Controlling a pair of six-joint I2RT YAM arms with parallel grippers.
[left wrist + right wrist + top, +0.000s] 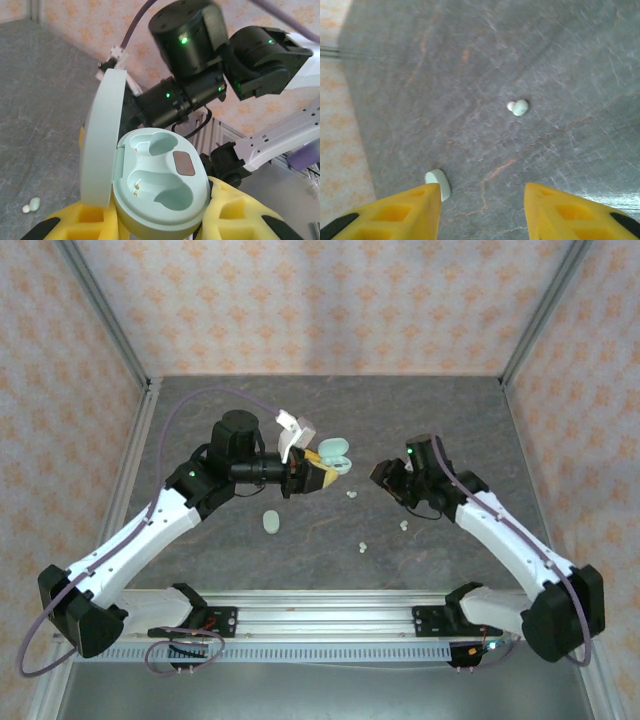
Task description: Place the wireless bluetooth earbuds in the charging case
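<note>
Left gripper [160, 222] clamped on charging case [162, 197]; lid [102, 137] open, both wells [162, 190] empty. Right gripper [482, 212] jaws apart, nothing between, low over table [470, 65]; closed charging case just beside one fingertip [422, 200], earbud [518, 107] ahead. Step in hand: bud pickup. Next: centre jaws on bud, close.

Earbuds [352, 495] lie on the table [450, 420], right of the case [160, 180] in the left hand [322, 467].
</note>
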